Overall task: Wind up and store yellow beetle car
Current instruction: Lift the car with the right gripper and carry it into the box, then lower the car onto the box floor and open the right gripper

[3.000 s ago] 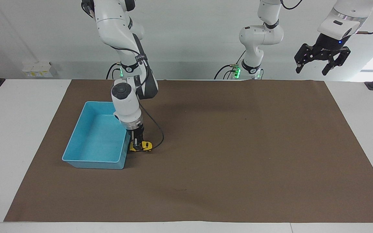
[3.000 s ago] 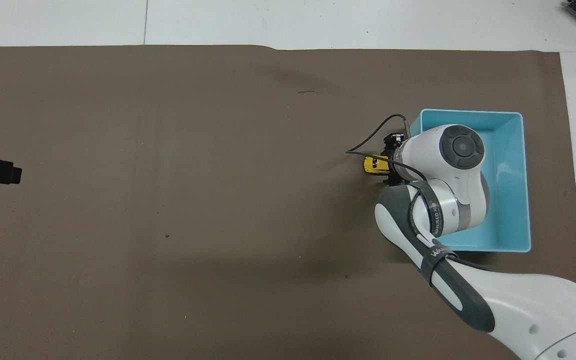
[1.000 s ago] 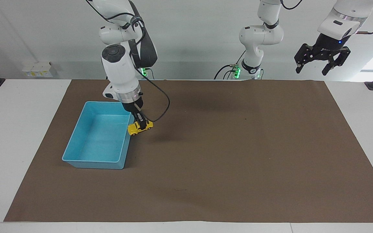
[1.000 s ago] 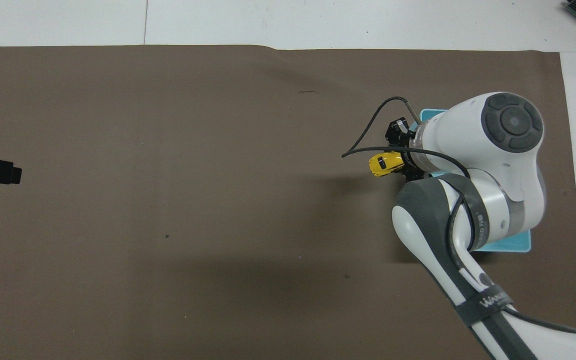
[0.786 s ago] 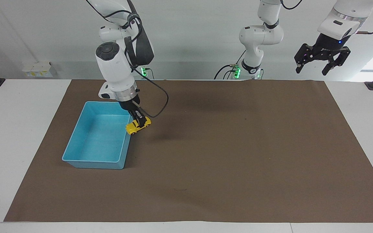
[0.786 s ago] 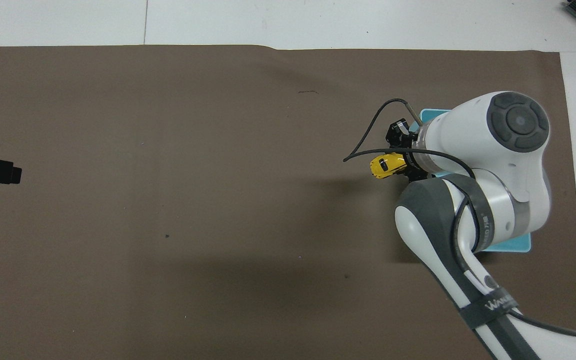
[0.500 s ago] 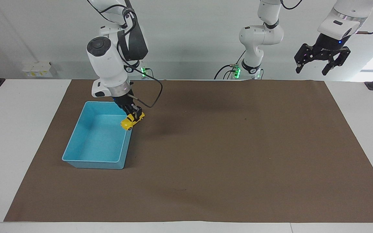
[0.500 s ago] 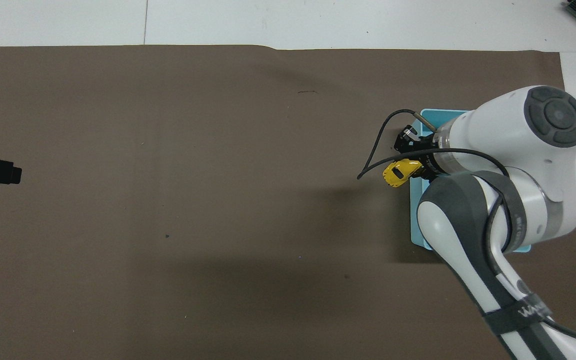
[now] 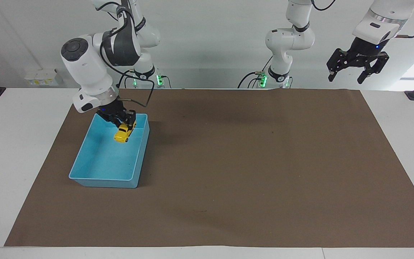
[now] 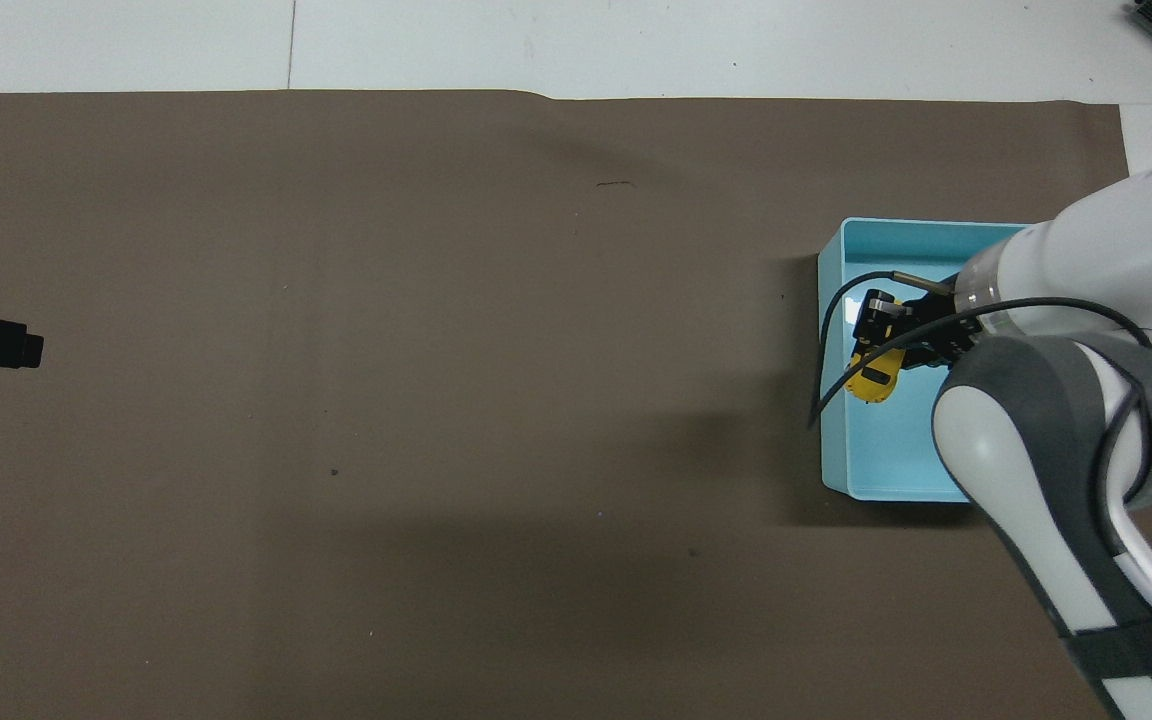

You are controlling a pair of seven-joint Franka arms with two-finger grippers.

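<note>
We note the right hand [image 9: 125,126] pinching the yellow beetle car [image 9: 122,133], tilted nose-down, above the blue bin [image 9: 84,158]. We see the left hand [image 9: 358,68] spread, waiting raised over the worktop's [image 9: 23,144] edge.

The right gripper [image 9: 123,124] hangs over the blue bin [image 9: 84,158], its jaws closed on the yellow car [image 9: 123,133], which is tilted nose-down in the air above the bin's side nearer the left arm. The bin sits on a brown mat [image 9: 250,162] at the right arm's end of the counter [image 9: 20,144]. The left gripper [image 9: 358,70] waits raised above the mat at the left arm's end, jaws spread.
</note>
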